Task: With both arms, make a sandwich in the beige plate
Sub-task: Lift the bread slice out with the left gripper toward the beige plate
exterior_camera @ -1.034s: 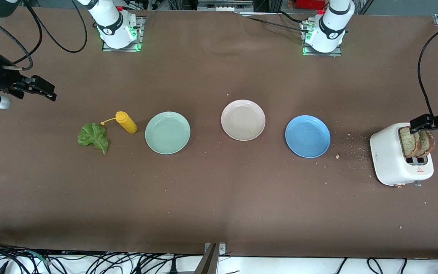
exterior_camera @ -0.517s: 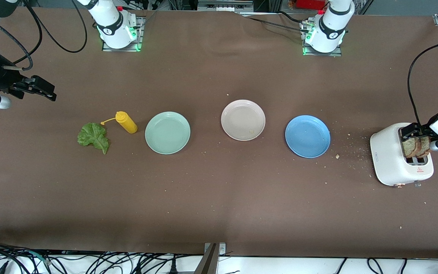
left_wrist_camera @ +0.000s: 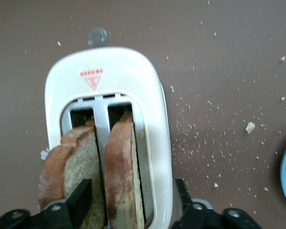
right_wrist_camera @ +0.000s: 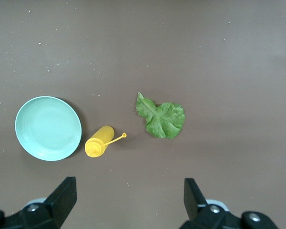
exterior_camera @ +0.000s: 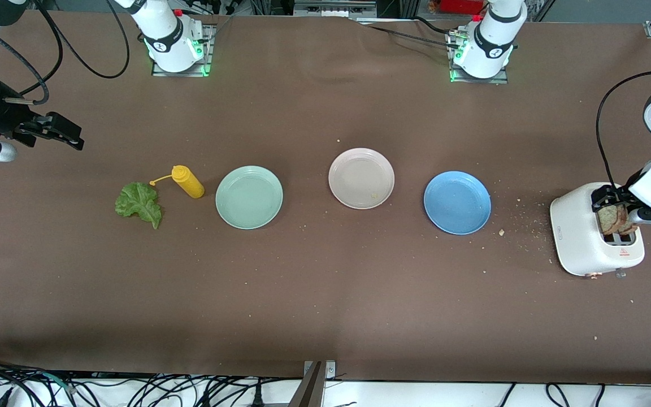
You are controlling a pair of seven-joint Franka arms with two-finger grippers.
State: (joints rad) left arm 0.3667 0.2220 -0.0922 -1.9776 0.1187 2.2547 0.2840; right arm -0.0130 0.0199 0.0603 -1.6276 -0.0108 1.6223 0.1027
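Step in hand, by my read: pull the first toast out of the toaster [exterior_camera: 577,237].

Nearest the front camera the desk [exterior_camera: 325,294] is bare along the whole lower band of the frame, so you have room there to swing low.

The toaster sits at the frame's edge on the left arm's end, close to the desk's end. The left gripper [left_wrist_camera: 131,186] is down over it with its jaws apart. One finger [left_wrist_camera: 81,198] lies at the gap between the two slices, the other outside the toaster's wall. So it's astride the brown slice [left_wrist_camera: 124,171] and the wall, with no squeeze showing yet. Shift the outer finger inside the slot before you close, or you'll pinch the housing. Grip low on the crust and lift straight up. The second slice [left_wrist_camera: 69,162] leans close by and may drag along.

Crumbs [exterior_camera: 529,229] lie between the toaster and the blue plate [exterior_camera: 457,202].

No sandwich exists yet. The beige plate [exterior_camera: 348,169] is mid-frame and holds only a crumb. It's between the blue plate and the mint plate [exterior_camera: 249,197], all well apart. Carry the toast over the blue plate.

The lettuce [exterior_camera: 139,204] lies flat beside the yellow bottle [exterior_camera: 189,182], toward the right arm's end.

The right gripper [right_wrist_camera: 128,183] waits, jaws wide and holding nothing, high over bare desk there.
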